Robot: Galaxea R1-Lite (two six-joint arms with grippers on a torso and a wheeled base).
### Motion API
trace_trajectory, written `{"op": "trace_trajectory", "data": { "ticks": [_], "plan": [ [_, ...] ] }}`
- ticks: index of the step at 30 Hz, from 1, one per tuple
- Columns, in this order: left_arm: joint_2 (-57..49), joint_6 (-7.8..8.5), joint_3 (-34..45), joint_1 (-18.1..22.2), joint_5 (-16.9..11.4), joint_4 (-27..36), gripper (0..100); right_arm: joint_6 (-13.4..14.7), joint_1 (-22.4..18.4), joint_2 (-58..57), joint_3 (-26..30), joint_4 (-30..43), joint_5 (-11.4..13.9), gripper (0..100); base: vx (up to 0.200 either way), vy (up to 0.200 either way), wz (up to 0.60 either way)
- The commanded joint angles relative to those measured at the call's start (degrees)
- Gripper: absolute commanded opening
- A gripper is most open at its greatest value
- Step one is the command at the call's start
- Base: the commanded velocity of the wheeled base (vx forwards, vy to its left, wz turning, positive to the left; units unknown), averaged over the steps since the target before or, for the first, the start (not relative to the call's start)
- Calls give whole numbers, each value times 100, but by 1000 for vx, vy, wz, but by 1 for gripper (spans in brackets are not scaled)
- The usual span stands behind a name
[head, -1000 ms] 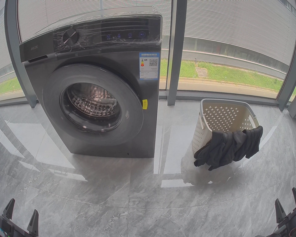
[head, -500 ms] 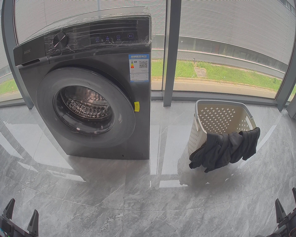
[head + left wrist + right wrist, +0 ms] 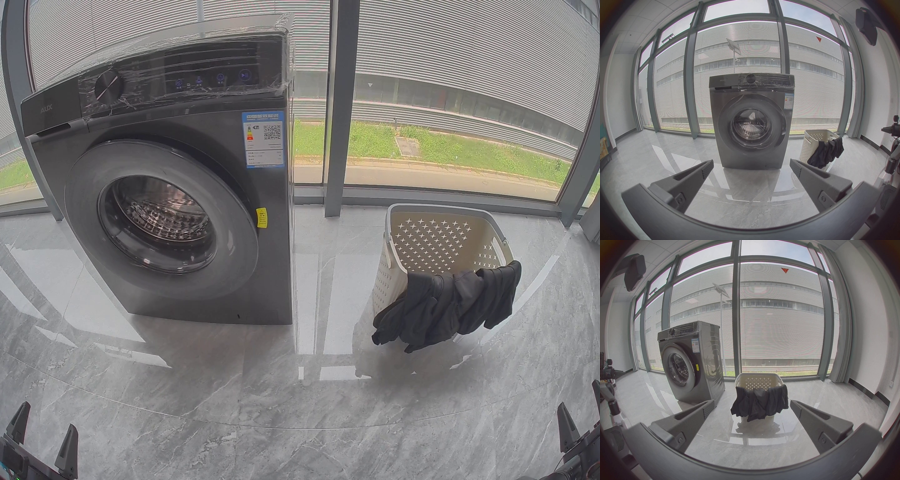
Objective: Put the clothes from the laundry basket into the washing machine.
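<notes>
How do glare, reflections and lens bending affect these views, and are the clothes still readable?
Head view: window daylight leaves bright patches on the glossy floor beside the washing machine; the dark clothes over the laundry basket rim read clearly. Left wrist view: window frames bow strongly and the corners darken. Right wrist view: same bowing; the floor mirrors the basket.

Glossy grey stone-tile floor [image 3: 250, 387], pale veining, strong reflections. Standing on it: dark front-loading washing machine [image 3: 169, 187] at left; white perforated laundry basket [image 3: 392, 278] upright at right, set apart from the machine.
</notes>
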Motion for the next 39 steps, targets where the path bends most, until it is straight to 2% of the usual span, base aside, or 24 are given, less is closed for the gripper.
{"op": "trace_trajectory", "data": {
  "ticks": [1, 10, 24, 30, 39],
  "plan": [
    [-93, -1, 101, 2, 4, -1, 100, -1, 1, -93, 101, -2, -7, 100, 0, -200, 0],
    [-93, -1, 101, 2, 4, -1, 100, -1, 1, -93, 101, -2, 2, 100, 0, -200, 0],
    [-84, -19, 101, 2, -14, -1, 100, -10, 1, -93, 101, -2, 2, 100, 0, 0, 0],
    [-93, -19, 92, 2, -14, -1, 100, -10, 1, -93, 101, -2, 2, 100, 0, 0, -600],
    [-93, -10, 92, 2, -14, -1, 100, -10, 1, -93, 101, -2, 2, 100, 0, 0, 0]
  ]
}}
